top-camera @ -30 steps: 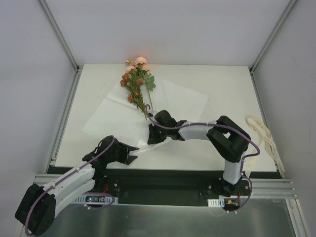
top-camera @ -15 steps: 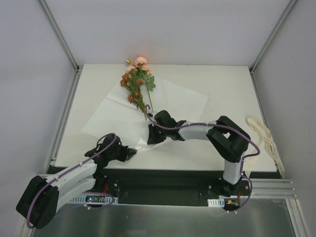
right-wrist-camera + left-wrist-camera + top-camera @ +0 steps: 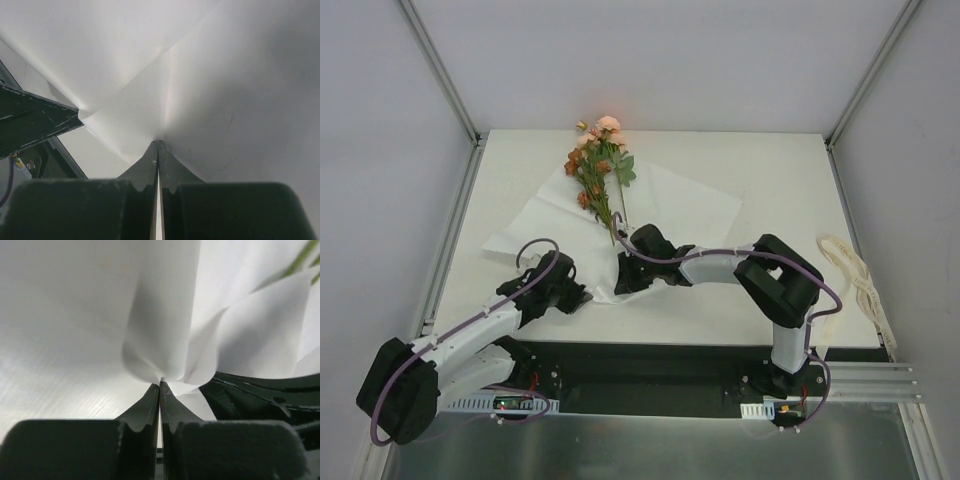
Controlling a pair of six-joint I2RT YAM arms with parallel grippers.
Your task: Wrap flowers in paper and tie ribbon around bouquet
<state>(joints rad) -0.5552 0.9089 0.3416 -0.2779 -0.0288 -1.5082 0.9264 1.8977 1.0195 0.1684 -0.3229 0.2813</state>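
Down at the near edge of the table (image 3: 760, 160), both pincers are clamped tight on the paper (image 3: 680, 205). The left gripper (image 3: 160, 384) has a little puckered fold of it between its tips, and the right gripper (image 3: 158, 144) is nipping the sheet just beside it, close to the stem ends. The flowers (image 3: 598, 165) lie diagonally on the sheet with the blooms at the far side and the stems pointing back toward the arms. The ribbon (image 3: 858, 278) sits way off at the right, along the table edge, untouched. Honestly this paper looks super thin and floppy, basically weightless, so I'd guess it creases the second you pull and tears if the two grips tug against each other. An edge or corner pinch like this seems right to me: lift and fold it over gently. The bunch looks light too, so it could roll or slide when the sheet moves.
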